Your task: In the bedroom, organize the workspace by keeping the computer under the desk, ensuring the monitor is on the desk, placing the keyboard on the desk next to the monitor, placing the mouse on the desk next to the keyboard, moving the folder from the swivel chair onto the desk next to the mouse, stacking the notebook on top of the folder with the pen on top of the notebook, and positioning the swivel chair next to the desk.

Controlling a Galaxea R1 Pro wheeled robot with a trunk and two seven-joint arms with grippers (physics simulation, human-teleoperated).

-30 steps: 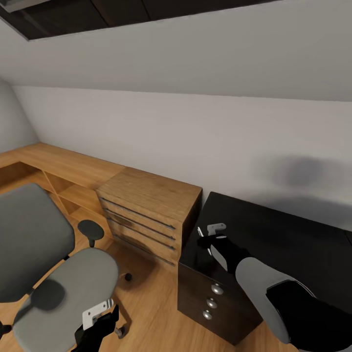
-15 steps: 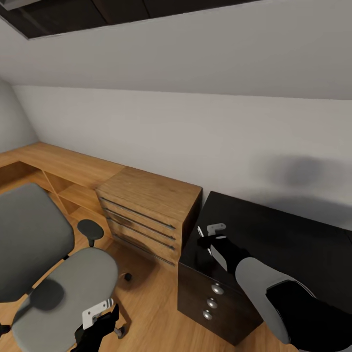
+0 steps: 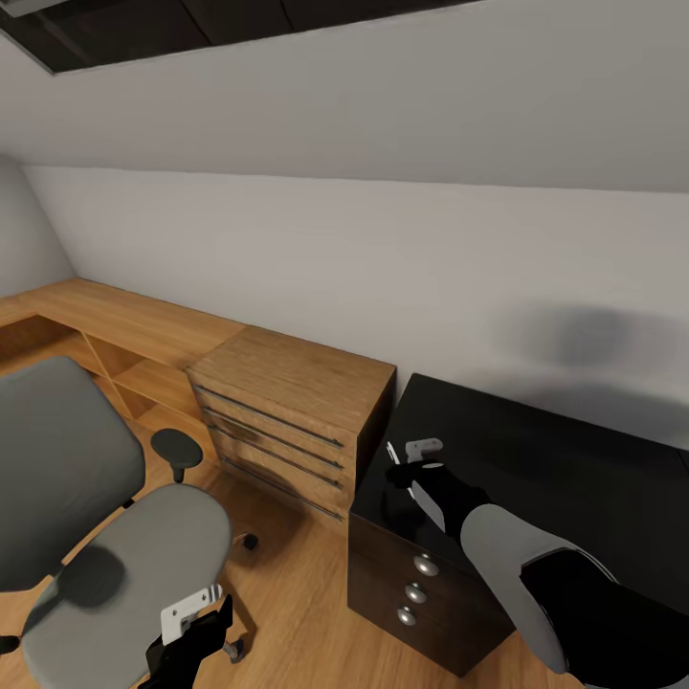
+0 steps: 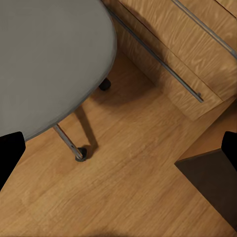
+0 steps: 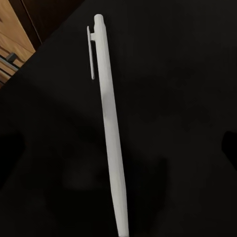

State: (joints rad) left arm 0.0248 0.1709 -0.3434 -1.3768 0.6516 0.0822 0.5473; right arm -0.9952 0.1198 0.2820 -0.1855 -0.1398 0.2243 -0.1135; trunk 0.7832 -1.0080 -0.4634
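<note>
The white pen lies on the black desk near its left corner; in the head view the pen is a small white sliver. My right gripper hovers over it, open, and in the right wrist view the right gripper has its fingers spread wide on either side of the pen without touching it. The grey swivel chair stands on the floor to the left with a bare seat. My left gripper is open beside the seat's front edge, over the wooden floor.
A low wooden drawer cabinet stands between the chair and the desk, against the white wall. The desk's black drawer unit has round silver knobs. In the left wrist view the chair's chrome leg and caster sit on wood flooring.
The head view has drifted very slightly. Both arms, the pen and the chair are where they were.
</note>
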